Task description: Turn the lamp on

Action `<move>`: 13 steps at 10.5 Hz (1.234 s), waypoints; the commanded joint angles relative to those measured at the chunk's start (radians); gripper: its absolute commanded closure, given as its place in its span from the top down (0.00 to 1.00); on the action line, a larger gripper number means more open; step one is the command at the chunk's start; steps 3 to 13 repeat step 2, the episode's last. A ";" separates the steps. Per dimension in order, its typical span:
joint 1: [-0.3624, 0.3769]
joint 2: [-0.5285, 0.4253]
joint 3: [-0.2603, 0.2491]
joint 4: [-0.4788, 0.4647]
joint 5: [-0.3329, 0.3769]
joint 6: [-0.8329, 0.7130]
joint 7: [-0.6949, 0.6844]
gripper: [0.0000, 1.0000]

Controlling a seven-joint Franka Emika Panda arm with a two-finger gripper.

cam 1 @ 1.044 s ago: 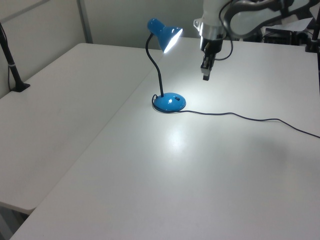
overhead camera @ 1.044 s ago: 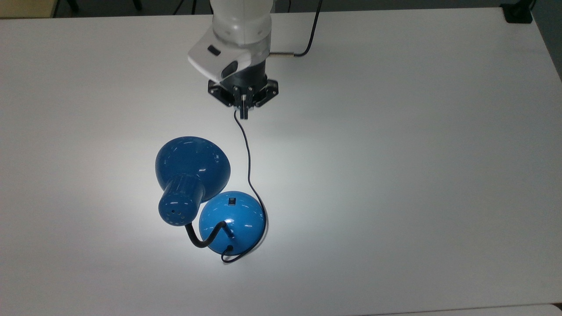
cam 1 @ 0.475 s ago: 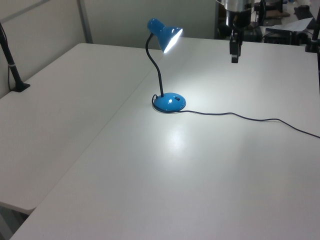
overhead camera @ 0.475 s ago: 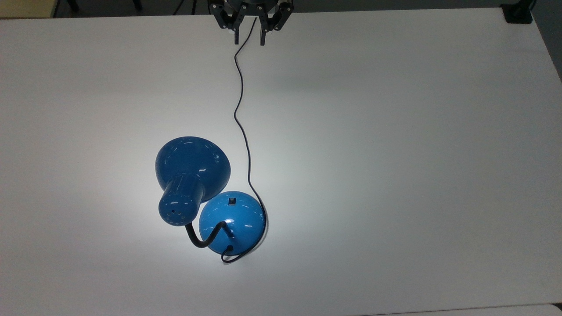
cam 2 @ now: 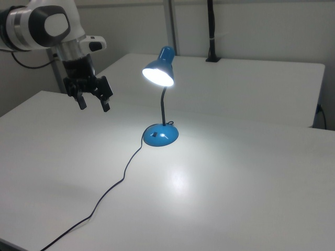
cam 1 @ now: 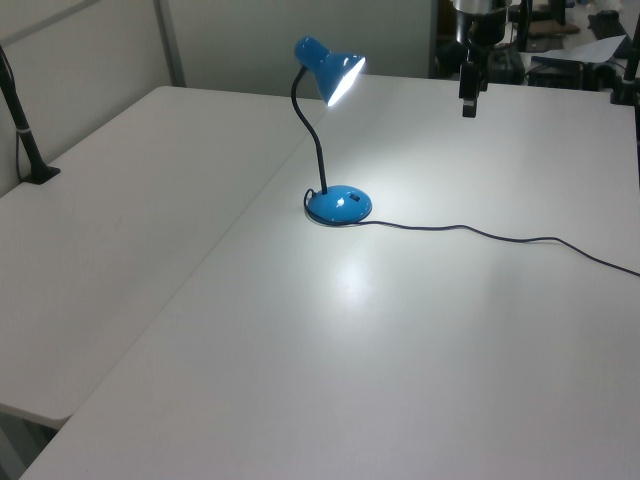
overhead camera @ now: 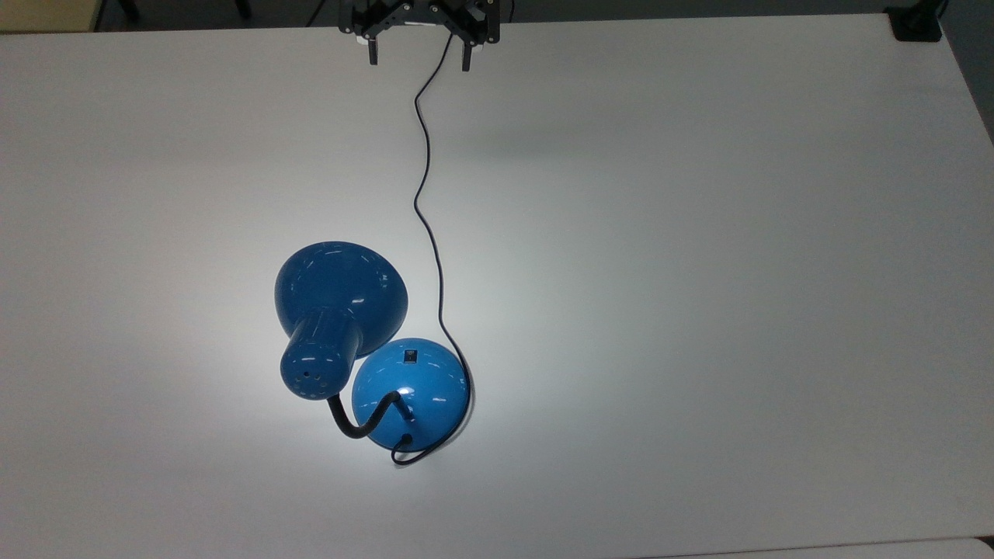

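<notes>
Since half a second earlier the end effector [overhead camera: 419,56] had spread its fingers wider, released and holding nothing, high over the bench's [overhead camera: 699,233] far edge in the top view. One lamp [overhead camera: 410,392] stood lit, well apart from it, its one cord [overhead camera: 425,202] running beneath it.

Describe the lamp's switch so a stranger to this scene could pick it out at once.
Start at the white table and find the blue lamp, lit and standing near its middle. Go down the black gooseneck to the round domed base. The switch is the small black rectangle on that glossy blue dome, on the side where the cord runs off.
</notes>
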 commanded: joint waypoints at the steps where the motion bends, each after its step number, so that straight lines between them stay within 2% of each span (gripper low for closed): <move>1: 0.015 -0.019 -0.020 0.007 0.003 -0.011 0.015 1.00; 13: 0.015 -0.018 -0.020 0.009 0.003 -0.011 0.015 1.00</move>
